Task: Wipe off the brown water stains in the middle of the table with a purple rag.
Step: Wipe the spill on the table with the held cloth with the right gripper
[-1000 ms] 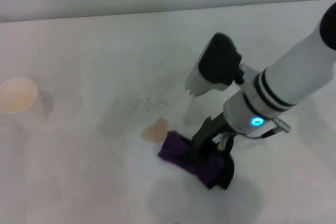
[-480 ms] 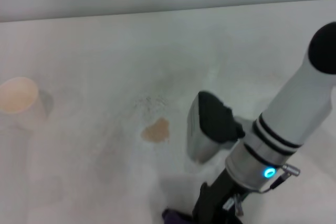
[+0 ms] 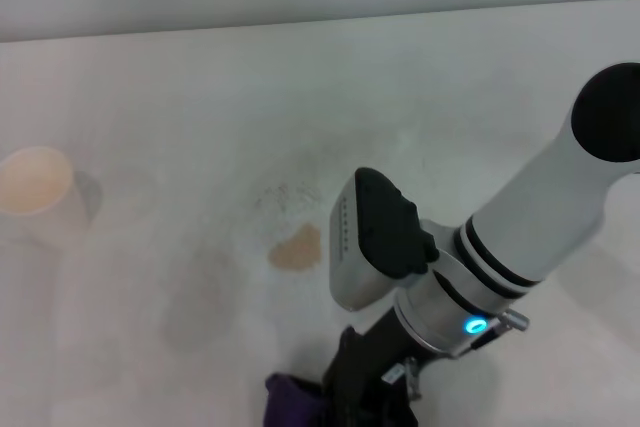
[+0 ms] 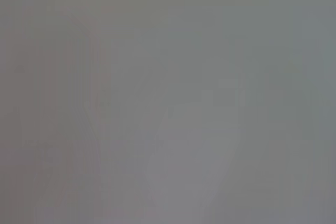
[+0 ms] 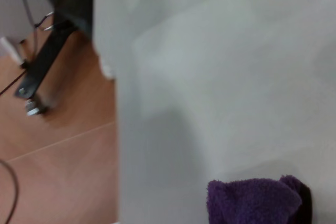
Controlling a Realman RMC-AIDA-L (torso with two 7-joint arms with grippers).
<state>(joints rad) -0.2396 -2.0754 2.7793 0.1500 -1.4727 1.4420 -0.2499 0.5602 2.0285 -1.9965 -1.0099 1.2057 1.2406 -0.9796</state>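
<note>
Down near the table (image 3: 150, 97) edge, right gripper (image 3: 345, 402) pinching the purple rag (image 3: 292, 402) — dark, lumpy, brown water stains (image 3: 296, 248) unwiped

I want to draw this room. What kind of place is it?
Probably a robot test room or lab: a plain white table with a brown stain, a paper cup, and wooden floor with cables.

Brown water stains (image 3: 296, 248): light tan irregular blotch, flat on the white matte bench (image 3: 180, 127), about mid-bench, unwiped. Purple rag (image 3: 292, 402): dark purple, soft, bunched in a lump at the bench's near edge, nearer than the blotch and apart from it; partly hidden.
</note>
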